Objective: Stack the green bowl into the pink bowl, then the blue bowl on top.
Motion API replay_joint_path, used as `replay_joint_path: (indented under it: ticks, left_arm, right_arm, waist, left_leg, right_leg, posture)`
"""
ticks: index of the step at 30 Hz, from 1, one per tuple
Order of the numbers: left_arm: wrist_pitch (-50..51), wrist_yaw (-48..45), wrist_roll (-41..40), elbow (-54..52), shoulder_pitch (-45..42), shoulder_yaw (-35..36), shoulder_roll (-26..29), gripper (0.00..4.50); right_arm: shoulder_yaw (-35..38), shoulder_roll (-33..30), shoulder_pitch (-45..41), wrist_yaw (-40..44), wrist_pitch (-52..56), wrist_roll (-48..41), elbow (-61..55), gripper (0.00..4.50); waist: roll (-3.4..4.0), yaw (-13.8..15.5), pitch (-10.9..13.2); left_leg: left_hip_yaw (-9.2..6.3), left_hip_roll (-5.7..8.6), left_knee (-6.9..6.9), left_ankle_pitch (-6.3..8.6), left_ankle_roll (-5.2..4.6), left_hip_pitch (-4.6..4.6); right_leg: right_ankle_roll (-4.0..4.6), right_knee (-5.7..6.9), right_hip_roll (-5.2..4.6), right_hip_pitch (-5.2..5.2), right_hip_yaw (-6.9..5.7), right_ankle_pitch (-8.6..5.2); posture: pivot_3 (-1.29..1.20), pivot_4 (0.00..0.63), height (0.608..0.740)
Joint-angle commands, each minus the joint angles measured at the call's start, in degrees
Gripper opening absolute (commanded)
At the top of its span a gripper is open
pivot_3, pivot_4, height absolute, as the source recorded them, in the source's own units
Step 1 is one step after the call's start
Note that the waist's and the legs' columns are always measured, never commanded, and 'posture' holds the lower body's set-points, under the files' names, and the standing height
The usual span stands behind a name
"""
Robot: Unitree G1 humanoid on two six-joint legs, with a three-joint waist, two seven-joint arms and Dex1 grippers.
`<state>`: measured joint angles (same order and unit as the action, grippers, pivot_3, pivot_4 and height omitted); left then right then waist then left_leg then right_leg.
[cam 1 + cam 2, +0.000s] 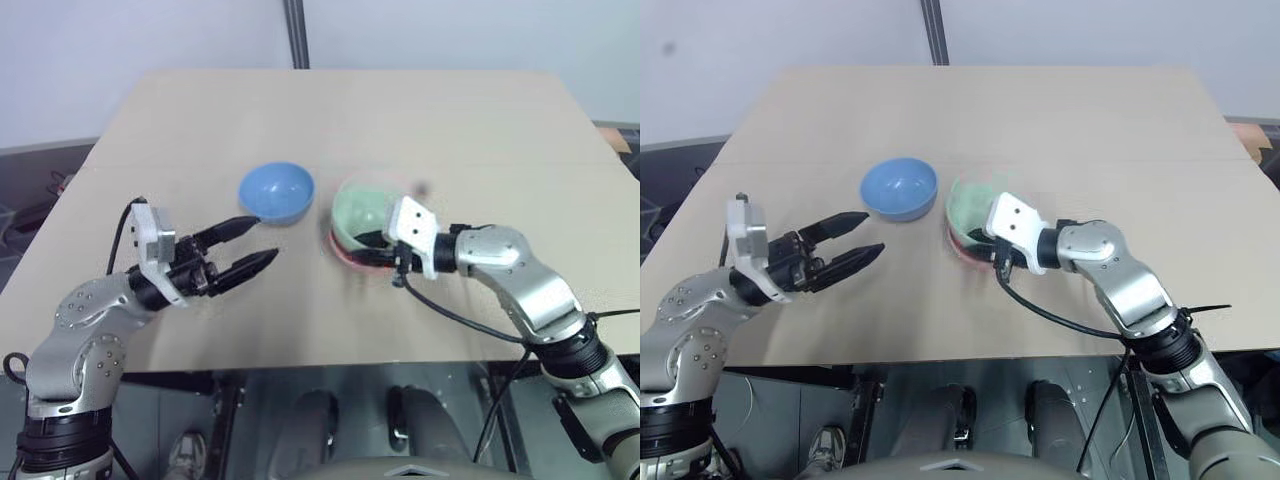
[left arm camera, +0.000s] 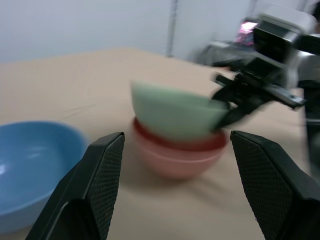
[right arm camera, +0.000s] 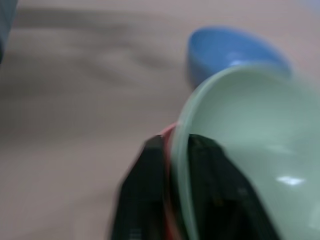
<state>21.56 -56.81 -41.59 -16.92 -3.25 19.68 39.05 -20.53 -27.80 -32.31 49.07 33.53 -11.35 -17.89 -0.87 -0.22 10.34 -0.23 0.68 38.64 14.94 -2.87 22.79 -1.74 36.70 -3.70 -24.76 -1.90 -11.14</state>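
The small round pale green plastic bowl (image 2: 172,116) sits tilted inside the small round salmon-pink plastic bowl (image 2: 176,157) on the beige wooden table (image 1: 420,120), and the right gripper (image 1: 385,243) pinches the green bowl's rim between its two black fingers. The small round sky-blue plastic bowl (image 1: 275,192) stands alone just beside them. The left gripper (image 1: 247,247) hovers near it, fingers wide apart and holding nothing.

Head pair: high, looking forward and down over the whole bench (image 1: 450,120); both eyes share one scene. Left wrist: low, close, level across the bench toward the pink bowl (image 2: 175,157). Right wrist: very near the green bowl (image 3: 260,150). Every view catches the blue bowl (image 1: 276,192).
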Motion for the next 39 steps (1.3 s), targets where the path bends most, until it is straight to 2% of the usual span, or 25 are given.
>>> replay_joint_path:
  ticks: [1, 2, 3, 5, 8, 11, 19, 21, 22, 26, 28, 33, 39]
  left_arm:
    - [-0.6, 4.0, 1.9, -1.2, -1.9, 0.7, 0.1, 3.60]
    - [-0.9, 5.4, 3.6, -1.6, -2.1, 0.2, 0.4, 3.60]
    - [-1.4, 8.0, 7.1, -2.4, -2.3, -0.8, 0.9, 3.60]
    - [-1.6, 13.6, 15.3, -3.8, -3.2, -3.3, 2.6, 3.60]
    - [2.7, 18.7, 22.8, -4.6, -6.9, -7.7, 6.0, 3.60]
    - [2.4, 15.2, 34.7, -1.2, -14.3, -18.7, 14.0, 3.60]
    - [-1.5, 11.4, 47.8, 14.4, -29.8, -34.0, 12.1, 3.60]
    - [-4.3, 10.5, 50.2, 17.8, -32.3, -36.4, 11.0, 2.99]
    - [-5.5, 10.0, 51.0, 19.0, -33.1, -37.2, 10.5, 2.68]
    - [-7.8, 9.0, 52.1, 23.5, -36.5, -38.2, 7.4, 0.61]
    - [-7.8, 7.5, 51.7, 23.8, -37.1, -37.8, 6.8, 0.08]
    - [-6.6, 2.5, 46.2, 19.9, -36.5, -33.9, 6.3, 0.08]
    - [-9.2, -4.9, 33.3, 11.8, -39.2, -28.1, 3.9, 0.08]
  right_arm:
    - [0.5, -1.0, -1.7, 1.2, -2.3, 0.8, -0.7, 2.51]
    - [1.7, -0.9, -1.8, 0.4, -2.3, 0.6, -1.6, 2.82]
    - [3.6, -0.7, -1.7, -0.2, -2.4, -0.4, -3.1, 3.39]
    - [7.4, 0.0, -1.2, -1.1, -1.2, -3.7, -6.7, 3.39]
    - [11.5, -0.2, 0.4, -2.1, 1.1, -7.6, -12.0, 3.39]
    - [14.2, -0.6, 2.1, -4.6, 2.4, -8.6, -15.0, 3.39]
    - [14.1, 0.3, 3.4, -12.4, 3.2, -6.3, -17.3, 3.39]
    - [13.9, 0.4, 3.8, -13.7, 3.4, -6.1, -17.8, 3.43]
    - [14.0, 0.4, 4.0, -14.2, 3.5, -6.1, -18.0, 3.43]
    - [15.3, -0.3, 5.5, -15.8, 4.0, -6.4, -19.1, 3.43]
    - [16.0, -0.8, 6.2, -16.2, 4.2, -6.6, -19.6, 3.43]
    - [18.2, -2.0, 8.3, -17.5, 4.6, -7.0, -20.4, 3.43]
    - [24.0, -4.2, 14.1, -19.1, 5.2, -7.3, -21.9, 3.43]
  waist:
    - [0.00, 0.0, 0.0]
    - [0.00, 0.0, 0.0]
    - [0.00, -0.1, 0.0]
    - [0.01, -0.1, 0.0]
    - [0.00, 0.2, 0.0]
    - [-0.04, 0.7, 0.0]
    - [0.01, 0.8, 0.0]
    - [0.00, 0.8, 0.0]
    - [0.00, 0.8, 0.0]
    - [-0.02, 0.9, 0.0]
    - [-0.03, 0.9, 0.0]
    - [-0.03, 0.9, 0.0]
    - [-0.06, 1.2, 0.0]
  left_leg:
    - [-0.01, 0.01, 0.00, 0.00, 0.00, 0.00]
    - [-0.03, 0.01, -0.01, 0.00, 0.00, 0.01]
    - [-0.03, 0.01, -0.02, 0.00, 0.00, 0.00]
    - [-0.03, 0.01, -0.03, 0.00, 0.01, 0.00]
    - [-0.08, 0.00, -0.05, 0.00, 0.01, 0.01]
    - [-0.16, 0.01, -0.05, 0.00, 0.01, 0.01]
    - [0.02, 0.03, -0.08, 0.00, 0.01, 0.01]
    - [0.03, 0.03, -0.08, 0.00, 0.01, 0.11]
    - [0.05, 0.03, -0.08, 0.00, 0.01, 0.13]
    - [0.08, 0.04, -0.07, 0.00, 0.00, 0.18]
    - [0.08, 0.05, -0.06, 0.00, -0.01, 0.20]
    - [0.07, 0.03, -0.05, 0.00, -0.01, 0.19]
    - [0.03, 0.02, 0.01, 0.00, -0.01, 0.22]
  right_leg:
    - [-0.01, -0.01, 0.00, -0.01, 0.00, 0.01]
    - [-0.01, -0.01, 0.00, -0.01, -0.02, 0.01]
    - [-0.01, -0.01, 0.00, 0.00, -0.02, 0.01]
    - [-0.02, 0.00, 0.00, -0.02, -0.01, 0.01]
    - [-0.02, 0.02, 0.02, -0.02, 0.00, 0.02]
    - [-0.03, 0.02, 0.04, 0.00, -0.13, 0.02]
    - [-0.05, 0.04, 0.12, -0.07, -0.02, 0.00]
    - [-0.04, 0.04, 0.14, -0.16, -0.01, 0.00]
    - [-0.04, 0.05, 0.13, -0.18, -0.01, 0.00]
    - [-0.05, 0.02, 0.10, -0.19, 0.03, 0.00]
    - [-0.06, 0.01, 0.09, -0.19, 0.03, 0.01]
    - [-0.07, 0.04, 0.10, -0.21, 0.02, 0.00]
    - [-0.06, 0.05, 0.06, -0.19, -0.01, 0.01]
  posture:
    - [0.00, 0.150, 0.740]
    - [0.00, 0.150, 0.740]
    - [0.00, 0.150, 0.740]
    - [0.00, 0.150, 0.740]
    - [0.00, 0.150, 0.740]
    - [0.00, 0.150, 0.740]
    - [0.00, 0.150, 0.740]
    - [0.00, 0.150, 0.740]
    - [0.00, 0.150, 0.740]
    - [0.00, 0.150, 0.740]
    - [0.00, 0.150, 0.740]
    - [0.00, 0.150, 0.740]
    - [0.00, 0.150, 0.740]
